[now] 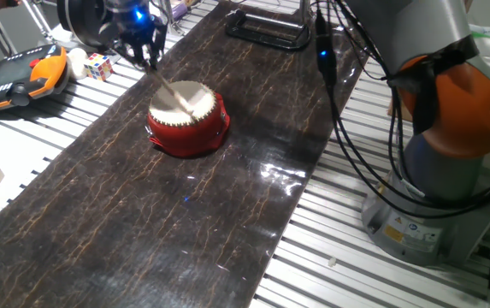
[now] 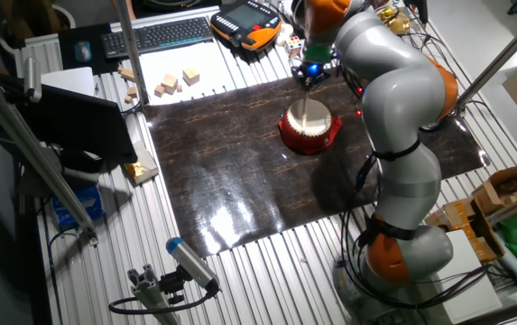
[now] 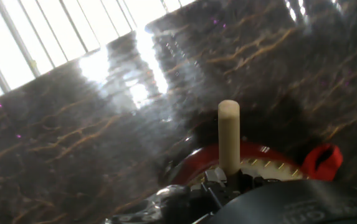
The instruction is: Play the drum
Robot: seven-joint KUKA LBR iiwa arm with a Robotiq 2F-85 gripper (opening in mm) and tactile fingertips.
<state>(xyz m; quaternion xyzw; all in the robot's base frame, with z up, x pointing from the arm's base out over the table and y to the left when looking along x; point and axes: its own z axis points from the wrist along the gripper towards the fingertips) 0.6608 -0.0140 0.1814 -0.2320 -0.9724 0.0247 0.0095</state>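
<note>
The drum (image 1: 189,135) stands on the dark marbled mat (image 1: 142,231), its red body under a cream skin. It also shows in the other fixed view (image 2: 308,142). My gripper (image 1: 146,53) hangs just behind and left of the drum, shut on a pale wooden drumstick (image 1: 174,91). The stick slants down over the skin with its tip at or just above it. In the hand view the drumstick (image 3: 228,134) points away from me over the drum's red rim (image 3: 259,151). The gripper (image 2: 307,79) itself is mostly hidden there.
An orange and black teach pendant (image 1: 18,75) and a colour cube (image 1: 99,66) lie left of the mat. Wooden blocks (image 2: 172,84) and a keyboard (image 2: 159,34) sit further off. A black frame (image 1: 266,26) lies at the mat's far end. The arm's base (image 1: 450,162) stands at right.
</note>
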